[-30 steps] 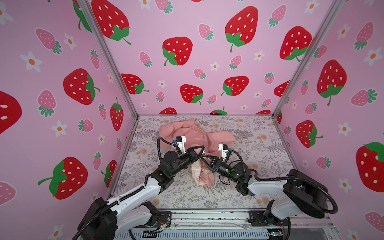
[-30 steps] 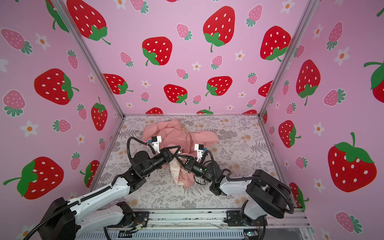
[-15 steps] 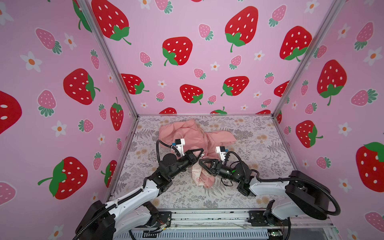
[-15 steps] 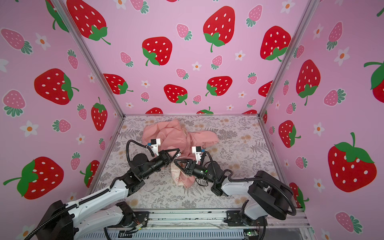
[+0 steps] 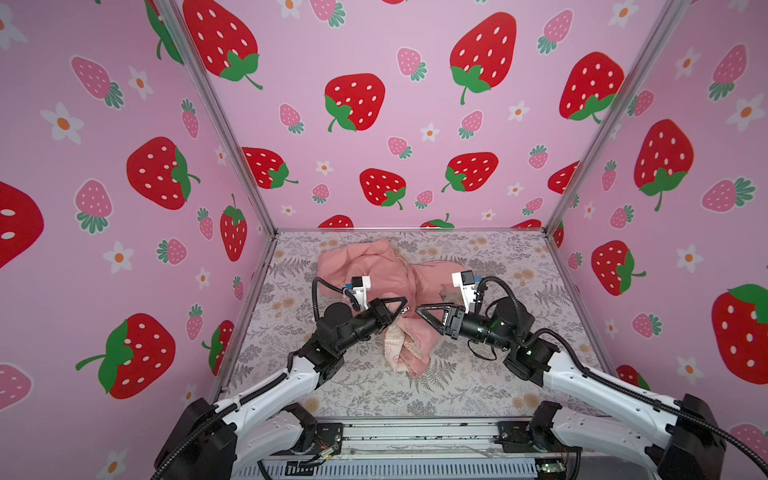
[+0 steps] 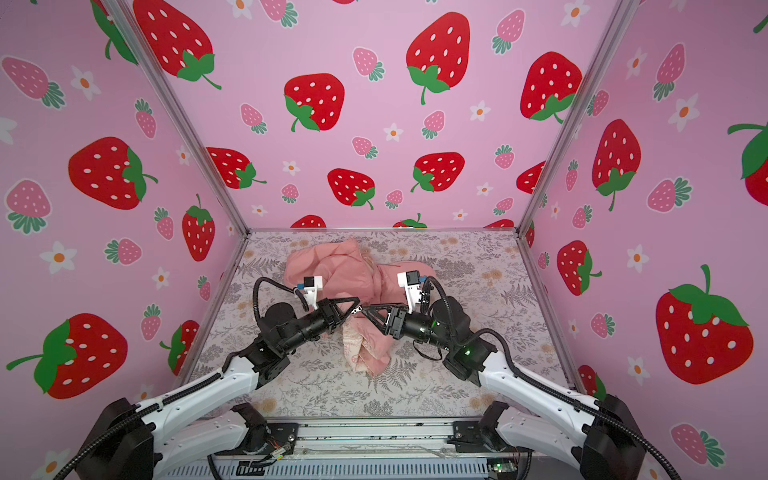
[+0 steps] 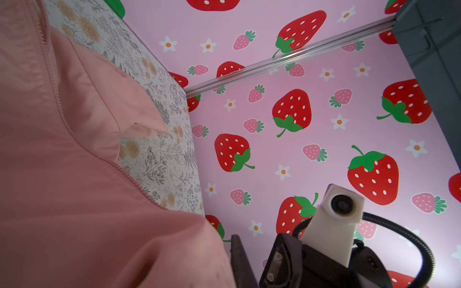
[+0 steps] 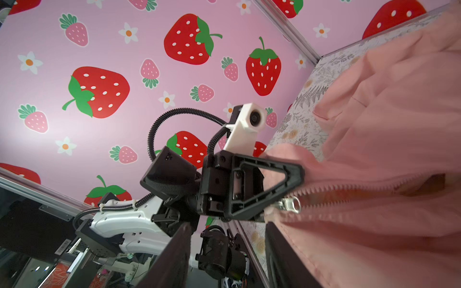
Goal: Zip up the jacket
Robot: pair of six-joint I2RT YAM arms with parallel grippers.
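Toward the back middle of the floral table (image 5: 478, 374), we see the salmon-pink jacket (image 5: 374, 270) lying crumpled, with one sleeve stretched out to the right. At its near end the cloth is folded over, so the cream printed lining (image 5: 392, 343) shows.

Over that end our two grippers meet almost tip to tip. Our left gripper (image 5: 402, 306) has its jaws pressed together on the small metal zip pull (image 8: 290, 205). In the right wrist view the pull pokes out bright at the fingertip. From the pull, two rows of zip teeth (image 8: 349, 190) run away and spread apart, with darker cloth between them.

Our right gripper (image 5: 422, 312) sits just beside the left one. Its fingers (image 8: 174, 254) stand apart, and we see the left arm through the gap. The other finger lies against the pink cloth.

In the left wrist view, pink cloth fills one side and a single row of teeth curves along its edge. Strawberry-print walls (image 5: 395, 104) close the table in on three sides.
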